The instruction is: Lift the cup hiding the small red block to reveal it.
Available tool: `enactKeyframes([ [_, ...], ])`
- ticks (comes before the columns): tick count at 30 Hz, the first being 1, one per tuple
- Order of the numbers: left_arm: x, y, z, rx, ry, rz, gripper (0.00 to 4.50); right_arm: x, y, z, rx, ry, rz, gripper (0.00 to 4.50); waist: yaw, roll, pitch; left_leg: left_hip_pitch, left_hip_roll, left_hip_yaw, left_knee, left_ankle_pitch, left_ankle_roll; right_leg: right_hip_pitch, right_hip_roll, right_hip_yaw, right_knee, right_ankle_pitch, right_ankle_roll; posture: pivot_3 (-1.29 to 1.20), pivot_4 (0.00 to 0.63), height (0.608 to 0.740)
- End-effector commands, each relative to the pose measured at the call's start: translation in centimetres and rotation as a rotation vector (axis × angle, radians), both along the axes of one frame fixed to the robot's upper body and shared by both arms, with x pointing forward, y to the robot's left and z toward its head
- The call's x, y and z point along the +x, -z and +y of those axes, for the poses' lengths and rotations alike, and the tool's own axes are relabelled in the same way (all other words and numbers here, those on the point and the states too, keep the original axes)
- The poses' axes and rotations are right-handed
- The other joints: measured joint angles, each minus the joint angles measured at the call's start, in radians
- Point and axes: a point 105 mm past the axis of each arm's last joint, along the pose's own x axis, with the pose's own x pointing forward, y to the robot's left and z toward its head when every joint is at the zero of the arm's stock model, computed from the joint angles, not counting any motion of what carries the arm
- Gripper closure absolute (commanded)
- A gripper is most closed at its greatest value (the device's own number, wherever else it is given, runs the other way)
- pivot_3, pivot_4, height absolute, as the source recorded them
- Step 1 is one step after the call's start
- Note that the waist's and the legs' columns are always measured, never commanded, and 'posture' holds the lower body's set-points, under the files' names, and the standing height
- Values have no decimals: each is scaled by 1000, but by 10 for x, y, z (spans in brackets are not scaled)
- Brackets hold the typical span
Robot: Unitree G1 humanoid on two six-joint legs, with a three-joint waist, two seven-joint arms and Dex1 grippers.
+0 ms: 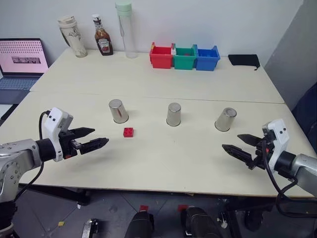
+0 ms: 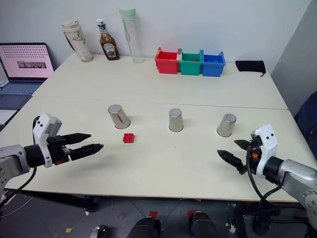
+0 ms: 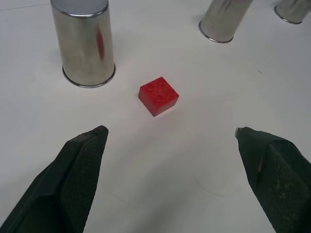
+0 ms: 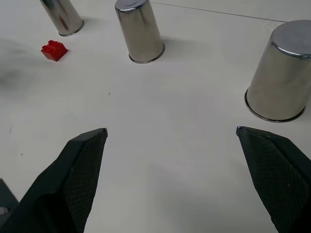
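Three shiny silver cups stand upside down in a row across the table: left (image 1: 118,111), middle (image 1: 174,114) and right (image 1: 226,119). The small red block (image 1: 128,132) lies uncovered on the tabletop, just in front of the left cup and apart from it. My left gripper (image 1: 99,137) hovers open a short way left of the block, pointing at it, with nothing between its fingers; its wrist view shows the block (image 3: 158,96) ahead. My right gripper (image 1: 231,141) hangs open and empty in front of the right cup, near the table's front edge.
Red (image 1: 161,56), green (image 1: 184,57) and blue (image 1: 207,58) bins sit at the back. A travel mug (image 1: 72,36), a ketchup bottle (image 1: 103,41) and a tall clear bottle (image 1: 126,29) stand back left. A black pouch (image 1: 243,60) lies back right, a laptop (image 1: 22,60) off the left edge.
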Motion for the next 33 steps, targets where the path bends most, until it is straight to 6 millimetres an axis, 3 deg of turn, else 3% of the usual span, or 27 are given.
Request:
enactKeyframes([
  [1,-3,-13,2,14,1,-48,33,0,-8,-1,-9,-14,-38,0,0,0,0,0,0,0,0,0,0,0,0,0,0,0,0,0,150,740],
  [33,0,-10,-1,-2,8,-56,33,7,-15,9,10,-12,-68,0,0,0,0,0,0,0,0,0,0,0,0,0,0,0,0,0,150,740],
])
